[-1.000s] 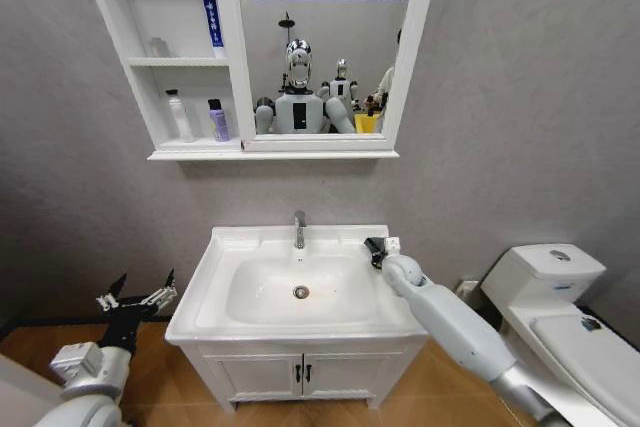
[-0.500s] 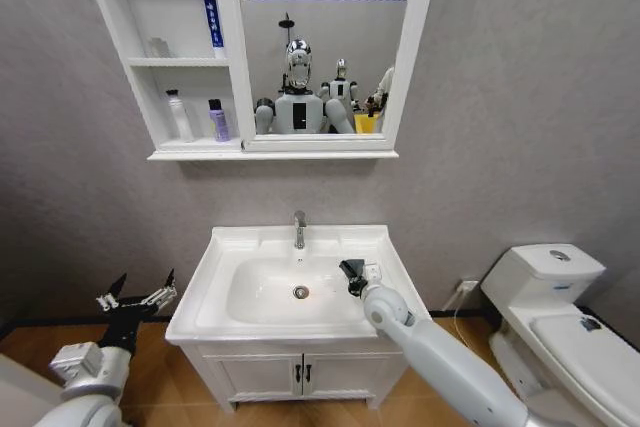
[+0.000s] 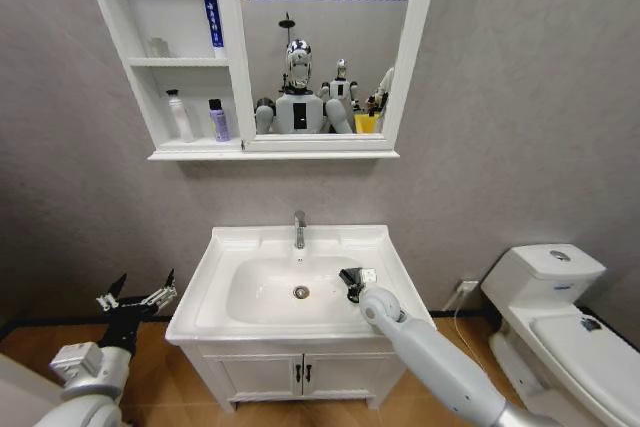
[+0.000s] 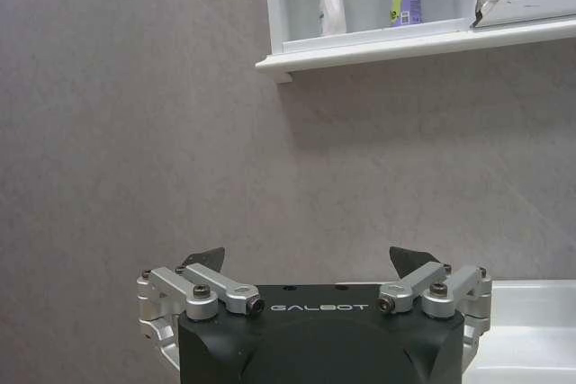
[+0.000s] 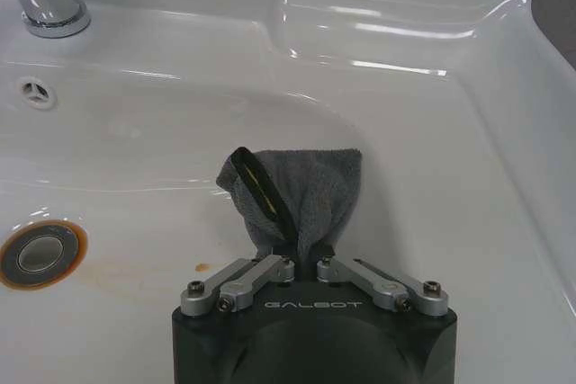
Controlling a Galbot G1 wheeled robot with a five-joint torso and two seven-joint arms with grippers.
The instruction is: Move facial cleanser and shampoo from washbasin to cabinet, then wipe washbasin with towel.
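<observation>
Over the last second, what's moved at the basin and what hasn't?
The right gripper, shut on the towel, swept from the washbasin's back right rim down into the bowl's right side, then barely shifted. The left gripper stayed open and parked low left; the facial cleanser and shampoo stayed in the cabinet.

The white facial cleanser (image 3: 179,114) and purple shampoo (image 3: 218,120) are standing upright side by side in the cabinet's (image 3: 160,67) lowest shelf. The grey-black towel (image 5: 295,193) is hanging bunched against the right inner slope of the washbasin (image 3: 222,249).
</observation>
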